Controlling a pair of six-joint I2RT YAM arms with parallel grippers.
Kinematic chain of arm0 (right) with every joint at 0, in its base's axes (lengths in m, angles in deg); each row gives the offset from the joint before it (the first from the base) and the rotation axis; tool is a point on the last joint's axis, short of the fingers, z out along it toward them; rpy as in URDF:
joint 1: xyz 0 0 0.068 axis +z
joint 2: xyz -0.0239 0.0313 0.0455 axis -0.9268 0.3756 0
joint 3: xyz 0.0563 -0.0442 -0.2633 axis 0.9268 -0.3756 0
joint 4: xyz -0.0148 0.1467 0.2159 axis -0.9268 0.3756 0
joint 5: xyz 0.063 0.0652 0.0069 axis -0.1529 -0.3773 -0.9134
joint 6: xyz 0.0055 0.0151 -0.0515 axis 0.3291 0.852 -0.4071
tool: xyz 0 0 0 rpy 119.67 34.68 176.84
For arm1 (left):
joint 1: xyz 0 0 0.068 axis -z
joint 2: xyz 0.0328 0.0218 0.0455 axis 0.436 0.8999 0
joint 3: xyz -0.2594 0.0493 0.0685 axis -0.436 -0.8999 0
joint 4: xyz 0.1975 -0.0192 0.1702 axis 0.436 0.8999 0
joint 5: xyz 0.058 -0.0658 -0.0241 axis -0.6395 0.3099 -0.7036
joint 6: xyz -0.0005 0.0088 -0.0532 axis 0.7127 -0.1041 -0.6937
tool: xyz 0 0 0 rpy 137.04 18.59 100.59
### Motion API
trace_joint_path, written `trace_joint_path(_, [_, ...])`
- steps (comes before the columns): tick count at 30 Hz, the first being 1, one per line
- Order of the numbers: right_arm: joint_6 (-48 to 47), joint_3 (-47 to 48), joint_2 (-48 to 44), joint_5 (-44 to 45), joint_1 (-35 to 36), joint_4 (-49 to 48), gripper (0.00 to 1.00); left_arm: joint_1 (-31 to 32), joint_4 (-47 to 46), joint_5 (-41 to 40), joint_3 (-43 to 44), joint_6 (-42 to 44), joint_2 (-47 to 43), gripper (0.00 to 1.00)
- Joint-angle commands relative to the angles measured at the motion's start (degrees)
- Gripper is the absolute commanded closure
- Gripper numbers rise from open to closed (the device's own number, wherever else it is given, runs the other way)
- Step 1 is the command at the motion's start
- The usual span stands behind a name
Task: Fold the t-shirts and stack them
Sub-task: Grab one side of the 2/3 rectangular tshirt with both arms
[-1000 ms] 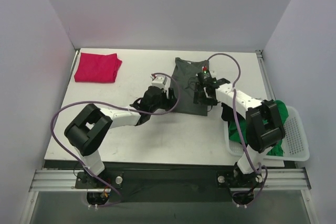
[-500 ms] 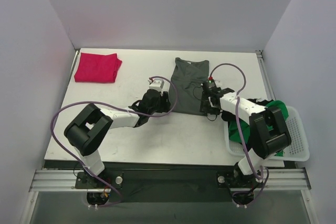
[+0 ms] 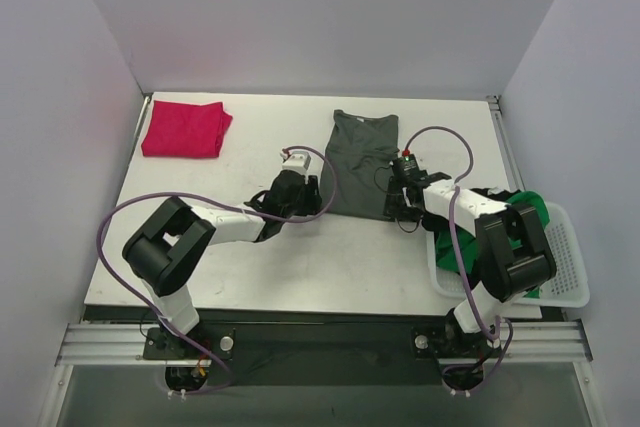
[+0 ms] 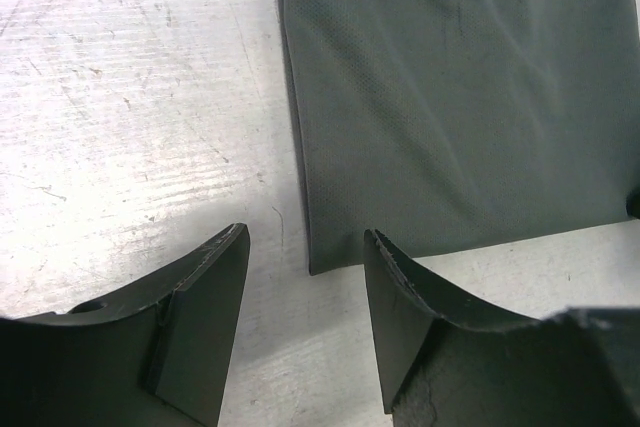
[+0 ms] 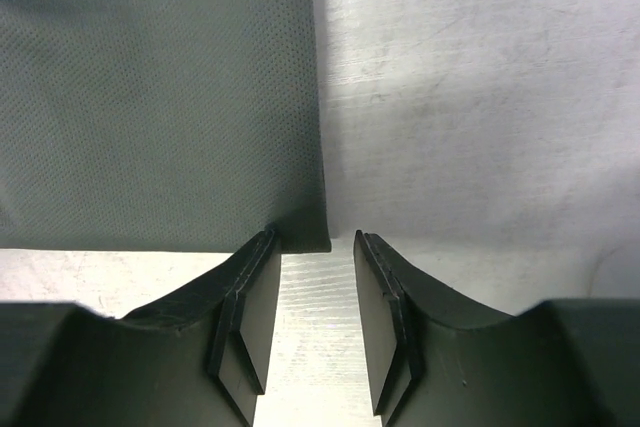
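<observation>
**A:** Top view. Item one?
**B:** Dark grey-green t-shirt (image 3: 362,162), folded into a long panel. It lies flat mid-table, collar toward the far wall.

**A:** Item two?
**B:** Magenta-red t-shirt (image 3: 184,129), folded. It sits at the far left corner of the table (image 3: 330,267), well apart from the first.

**A:** Item three?
**B:** Bright green t-shirt (image 3: 537,209), unfolded and heaped in the white basket (image 3: 568,262) at the right edge.

**A:** Arms?
**B:** The left arm (image 3: 230,219) reaches to the near left corner of the grey-green shirt. The right arm (image 3: 455,197) reaches to its near right corner. Both are low over the table. How far either pair of jaws is open cannot be told from here.

**A:** Left wrist view?
**B:** The left jaws are parted with a wide gap and hold nothing. The shirt's near left corner lies flat on the scuffed table just ahead of that gap and is not touched.

**A:** Right wrist view?
**B:** The right jaws are parted more narrowly, and nothing is clamped between them. The shirt's near right corner lies at the mouth of the gap, against the tip of the left-hand jaw. Whether that tip actually touches the cloth cannot be told. The near hem runs straight off to the left, and bare table fills the right half.
</observation>
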Motion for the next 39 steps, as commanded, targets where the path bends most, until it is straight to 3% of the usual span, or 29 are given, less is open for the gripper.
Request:
trace_joint_path(1, [-0.2,-0.7,0.2,-1.5,-0.1,0.3,0.64,-0.7,-0.3,-0.6,0.0,-0.5,-1.4,0.40])
trace_joint_path(9, [0.1,-1.8,1.4,-2.8,-0.1,0.0,0.76,-0.7,0.0,1.4,0.4,-0.2,-0.8,0.41])
trace_joint_path(13, [0.1,-2.0,1.5,-2.8,-0.1,-0.1,0.89,-0.7,1.1,2.5,0.9,-0.3,0.3,0.41])
trace_joint_path(32, [0.1,-2.2,2.1,-2.6,-0.2,-0.1,0.94,-0.7,-0.1,7.4,3.2,-2.4,5.5,0.48])
trace_joint_path(39, [-0.1,-2.0,1.6,-2.7,-0.1,-0.1,0.98,-0.3,2.5,7.7,2.9,-2.9,5.9,0.64])
